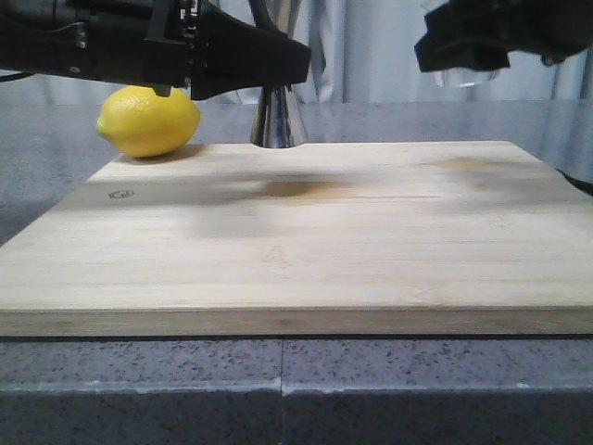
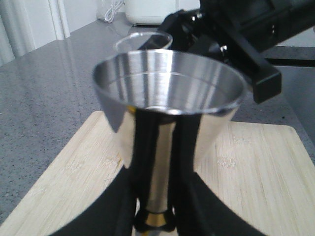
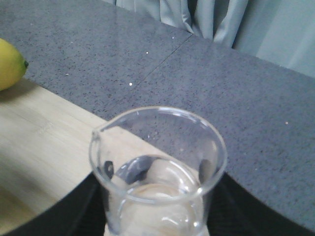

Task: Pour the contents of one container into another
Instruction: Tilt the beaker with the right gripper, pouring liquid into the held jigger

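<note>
The steel jigger (image 1: 278,122) is held in the air above the wooden board, its upper cup rising above my left gripper's fingers and cut off by the top of the front view. In the left wrist view the jigger's open cup (image 2: 170,93) fills the frame and the gold band (image 2: 156,219) sits between the black fingers; my left gripper (image 2: 156,209) is shut on its waist. The clear glass beaker (image 3: 157,167) is upright in my right gripper (image 3: 157,211), raised at the upper right of the front view, beaker (image 1: 468,76) under gripper (image 1: 473,46). The beaker's rim (image 2: 142,40) shows just behind the jigger.
A yellow lemon (image 1: 148,120) lies at the board's far left corner, close to the jigger; the same lemon (image 3: 10,64) shows in the right wrist view. The wooden cutting board (image 1: 296,241) lies on a grey speckled counter (image 1: 278,389). Curtains hang behind.
</note>
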